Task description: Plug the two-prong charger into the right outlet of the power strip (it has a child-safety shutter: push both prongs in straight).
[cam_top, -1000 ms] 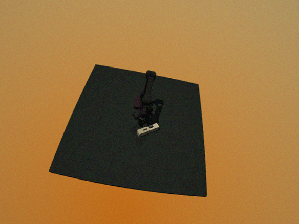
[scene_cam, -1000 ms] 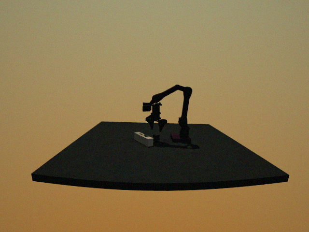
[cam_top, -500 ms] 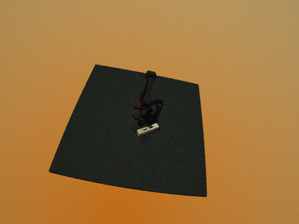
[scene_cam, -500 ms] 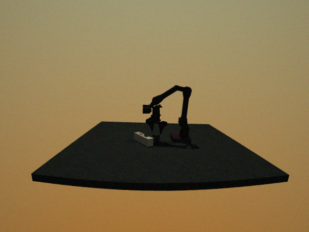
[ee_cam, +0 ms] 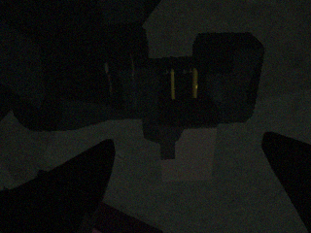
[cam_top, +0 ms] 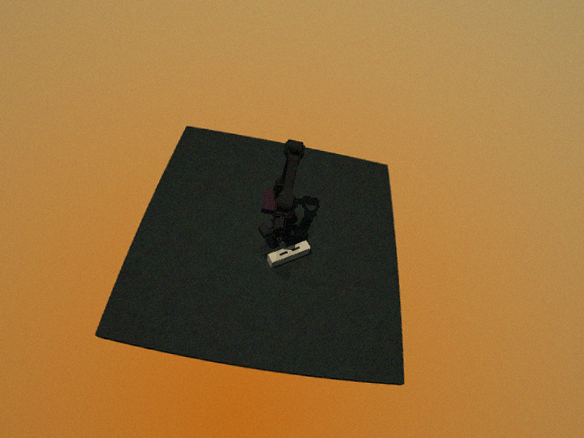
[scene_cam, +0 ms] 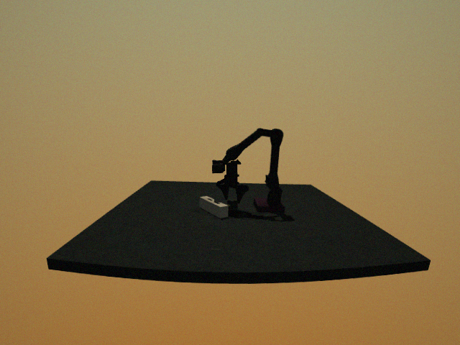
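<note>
The white power strip [cam_top: 274, 260] [scene_cam: 213, 208] lies on the dark table with two dark outlets in its top. My gripper [cam_top: 284, 244] [scene_cam: 232, 201] [ee_cam: 189, 143] is open and empty, pointing down close beside the strip on the arm's side. The charger's two gold prongs [ee_cam: 172, 84] show between dark shapes, above the fingertip line in the wrist view. Its dark body is hard to separate from shadow. In the exterior view a small dark block [scene_cam: 232, 205] sits low under the fingers, beside the strip. The strip cannot be made out in the wrist view.
The dark table [cam_top: 214, 309] [scene_cam: 156, 245] carries the arm's purple base [cam_top: 268, 200] [scene_cam: 261, 203] behind the gripper. A dark block [ee_cam: 230, 78] stands right of the prongs in the wrist view. The arm's shadow falls across the table beside the strip.
</note>
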Available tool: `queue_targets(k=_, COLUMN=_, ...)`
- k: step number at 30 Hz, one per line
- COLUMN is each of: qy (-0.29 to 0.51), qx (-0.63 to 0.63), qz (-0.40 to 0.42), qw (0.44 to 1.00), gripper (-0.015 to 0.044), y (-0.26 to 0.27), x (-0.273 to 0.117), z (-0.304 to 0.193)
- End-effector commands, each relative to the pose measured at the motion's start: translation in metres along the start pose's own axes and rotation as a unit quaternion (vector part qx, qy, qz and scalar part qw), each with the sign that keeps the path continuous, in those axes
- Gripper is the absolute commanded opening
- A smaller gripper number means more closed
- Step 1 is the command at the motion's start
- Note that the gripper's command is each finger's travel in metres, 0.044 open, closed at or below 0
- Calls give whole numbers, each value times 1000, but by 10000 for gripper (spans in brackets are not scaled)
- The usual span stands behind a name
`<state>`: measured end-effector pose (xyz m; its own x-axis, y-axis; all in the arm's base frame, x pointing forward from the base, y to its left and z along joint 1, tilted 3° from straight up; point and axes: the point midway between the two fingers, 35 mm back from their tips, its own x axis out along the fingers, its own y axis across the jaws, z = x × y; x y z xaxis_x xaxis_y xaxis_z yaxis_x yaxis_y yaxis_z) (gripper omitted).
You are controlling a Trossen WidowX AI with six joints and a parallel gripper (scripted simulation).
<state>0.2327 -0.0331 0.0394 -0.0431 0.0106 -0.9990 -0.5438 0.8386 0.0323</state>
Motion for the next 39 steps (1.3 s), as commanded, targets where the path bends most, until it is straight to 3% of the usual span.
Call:
queue_targets(k=1, qy=3, qx=1, qz=1, qw=1000, gripper=440, y=1, x=8, z=-1)
queue_targets(k=15, qy=3, qx=1, qz=1, qw=1000, gripper=440, y=2, x=26, z=-1)
queue_targets(k=27, qy=1, qx=-2, qz=1, qw=1000, gripper=125, y=1, x=23, z=0)
queue_targets(k=32, qy=1, qx=-2, qz=1, qw=1000, gripper=92, y=1, x=23, z=0)
queue_targets(k=36, qy=1, qx=-2, qz=1, qw=1000, gripper=0, y=1, x=16, z=0)
queue_targets(k=39, qy=2, qx=-1, qz=1, qw=1000, gripper=0, y=0, x=5, z=-1)
